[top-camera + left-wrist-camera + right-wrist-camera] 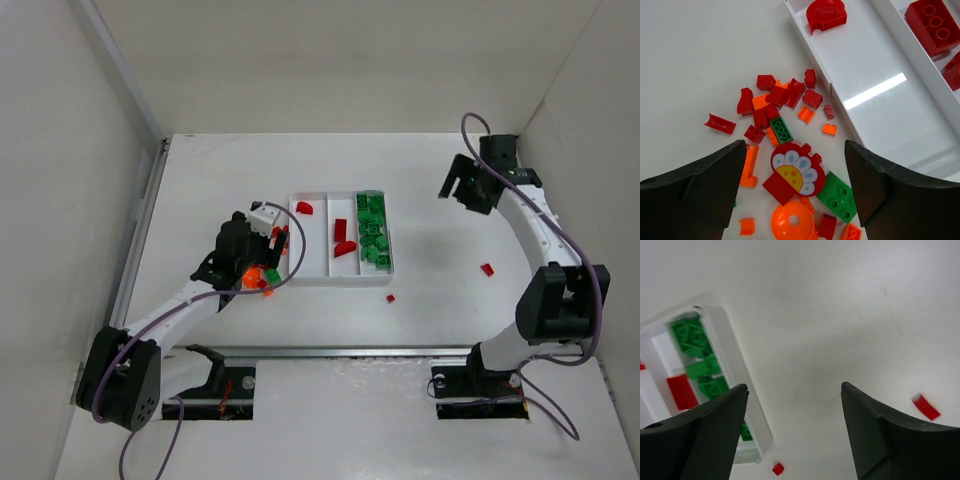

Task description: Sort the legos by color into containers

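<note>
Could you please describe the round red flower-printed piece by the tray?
The round dark red plastic lego with a printed flower lies flat, face up, on the white table, left of the white tray. White blue-tipped petals fan around a yellow centre. A red square brick sits at its lower left; a green brick lies against its right. The open left gripper frames it.

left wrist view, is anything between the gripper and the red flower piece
Nothing visible covers the flower piece, and the open left gripper frames it. A green brick and an orange dome crowd it closely and appear to touch it.
</note>
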`<state>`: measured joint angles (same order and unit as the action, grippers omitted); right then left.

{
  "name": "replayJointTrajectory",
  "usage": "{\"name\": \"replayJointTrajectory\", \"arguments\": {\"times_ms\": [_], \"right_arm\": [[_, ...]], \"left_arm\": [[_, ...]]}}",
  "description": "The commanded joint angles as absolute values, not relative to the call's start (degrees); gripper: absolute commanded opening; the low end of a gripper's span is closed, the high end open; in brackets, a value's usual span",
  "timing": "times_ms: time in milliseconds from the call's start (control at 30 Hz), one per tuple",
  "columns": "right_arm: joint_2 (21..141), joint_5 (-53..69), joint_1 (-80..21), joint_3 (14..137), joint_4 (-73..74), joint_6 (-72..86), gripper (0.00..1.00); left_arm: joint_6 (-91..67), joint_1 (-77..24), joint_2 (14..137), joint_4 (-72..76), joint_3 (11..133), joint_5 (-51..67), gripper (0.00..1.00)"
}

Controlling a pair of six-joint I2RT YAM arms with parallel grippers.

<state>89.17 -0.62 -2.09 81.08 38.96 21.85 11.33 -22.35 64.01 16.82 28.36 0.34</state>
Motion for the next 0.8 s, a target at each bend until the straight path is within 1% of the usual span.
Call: {"name": "replayJointTrajectory", "arguments": {"times_ms": [0,33,67,100,133,200,300,467,633,700,767], "right_arm": [[85.7,-2.5,6.0,73.8,43.8,26.7,0.82],[84.6,-2.0,9.8,71.7,43.8,27.2,0.84],[82.7,-2.0,11.5,68.2,43.8,27.2,0.86],[82.7,-2.0,12.6,67.2,43.8,27.2,0.88],[82.0,-3.8,13.2,66.3,44.5,27.2,0.93],[82.0,-5.2,14.9,64.2,45.2,27.2,0.96],[85.5,-5.8,18.1,63.0,45.2,26.5,0.96],[91.6,-5.6,18.1,62.5,45.2,20.8,0.96],[98.6,-6.2,18.1,66.8,45.8,14.1,0.96],[101.2,-5.5,18.1,68.1,46.3,11.2,0.95],[103.1,-6.1,18.1,69.3,47.5,9.9,0.90]], "left_arm": [[12.5,-21.6,64.1,20.0,29.1,0.2,0.77],[12.5,-21.6,64.8,20.6,29.1,0.2,0.77],[12.5,-21.6,64.8,21.4,29.1,0.2,0.77],[12.5,-21.6,65.3,21.4,29.1,0.7,0.77],[12.5,-21.6,65.3,22.0,29.1,0.7,0.77],[12.5,-21.1,65.3,22.0,29.1,0.7,0.77],[12.0,-21.1,65.3,22.0,29.1,0.7,0.77],[12.0,-21.1,65.3,23.2,27.9,0.7,0.78],[12.0,-20.6,65.3,23.7,27.4,0.7,0.78],[12.0,-20.6,65.3,23.7,27.4,0.7,0.78],[12.0,-20.6,65.3,23.7,27.4,0.7,0.78]]}}
